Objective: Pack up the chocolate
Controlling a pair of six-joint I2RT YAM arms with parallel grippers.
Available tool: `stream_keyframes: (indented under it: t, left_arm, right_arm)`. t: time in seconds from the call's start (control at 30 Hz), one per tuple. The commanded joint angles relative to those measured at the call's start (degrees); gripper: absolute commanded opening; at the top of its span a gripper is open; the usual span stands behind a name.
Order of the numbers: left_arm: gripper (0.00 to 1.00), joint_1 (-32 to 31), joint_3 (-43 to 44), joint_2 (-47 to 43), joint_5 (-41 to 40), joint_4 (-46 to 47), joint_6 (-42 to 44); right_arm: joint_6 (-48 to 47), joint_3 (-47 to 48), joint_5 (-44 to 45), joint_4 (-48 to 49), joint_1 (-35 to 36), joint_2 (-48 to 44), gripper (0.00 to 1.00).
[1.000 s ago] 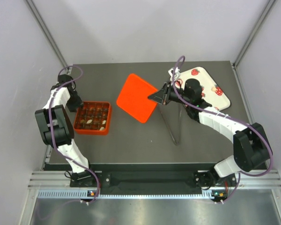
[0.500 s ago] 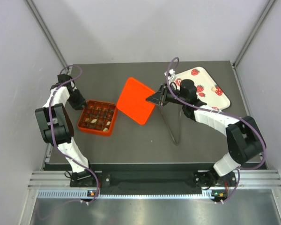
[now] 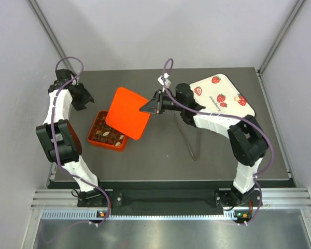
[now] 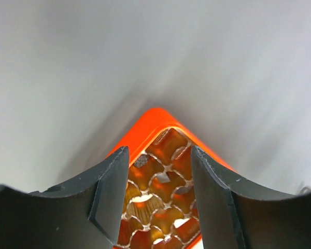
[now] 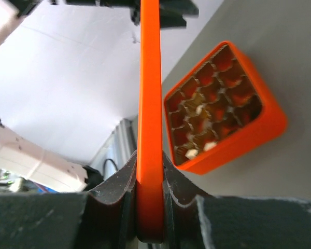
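Observation:
The chocolate (image 3: 104,137) lies as small brown and pale pieces in the compartments of an orange-red box (image 3: 96,142) at the table's left; the right wrist view shows the chocolate (image 5: 199,111) inside the box (image 5: 249,137). My right gripper (image 3: 148,108) is shut on one edge of the flat orange lid (image 3: 127,113), which hangs tilted over the box's right part. In the right wrist view the lid (image 5: 149,104) stands edge-on between the shut jaws of that gripper (image 5: 149,158). My left gripper (image 3: 86,98) is open, up and left of the box; past that gripper (image 4: 159,155) a corner of the box (image 4: 156,118) shows.
A white tray (image 3: 224,88) printed with strawberries sits at the back right, behind the right arm. A pair of thin metal tongs lies on the dark table (image 3: 160,161) right of centre. The enclosure walls close in on both sides.
My right gripper has carried the lid leftward until it overlaps the box. My left gripper has pulled back up and away from the box's edge and opened. The box has turned slightly.

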Motion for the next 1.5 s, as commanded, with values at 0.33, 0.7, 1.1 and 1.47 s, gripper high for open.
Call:
stream_keyframes:
  t: [0.33, 0.7, 1.1, 1.47]
  left_arm:
    - [0.55, 0.12, -13.62, -23.99, -8.51, 12.61, -4.41]
    - [0.52, 0.12, -19.87, -25.49, -2.71, 12.96, -5.38]
    - [0.49, 0.12, -21.81, -25.41, -6.92, 10.94, -5.91]
    - [0.47, 0.12, -24.18, -26.02, -5.26, 11.29, -5.2]
  right_arm:
    - [15.66, 24.4, -5.44, 5.91, 8.68, 23.9, 0.0]
    - [16.36, 34.68, -3.51, -0.08, 9.48, 31.91, 0.0]
    - [18.73, 38.39, -3.51, -1.14, 9.48, 36.75, 0.0]
    - [18.03, 38.48, -2.72, -1.83, 8.78, 37.28, 0.0]
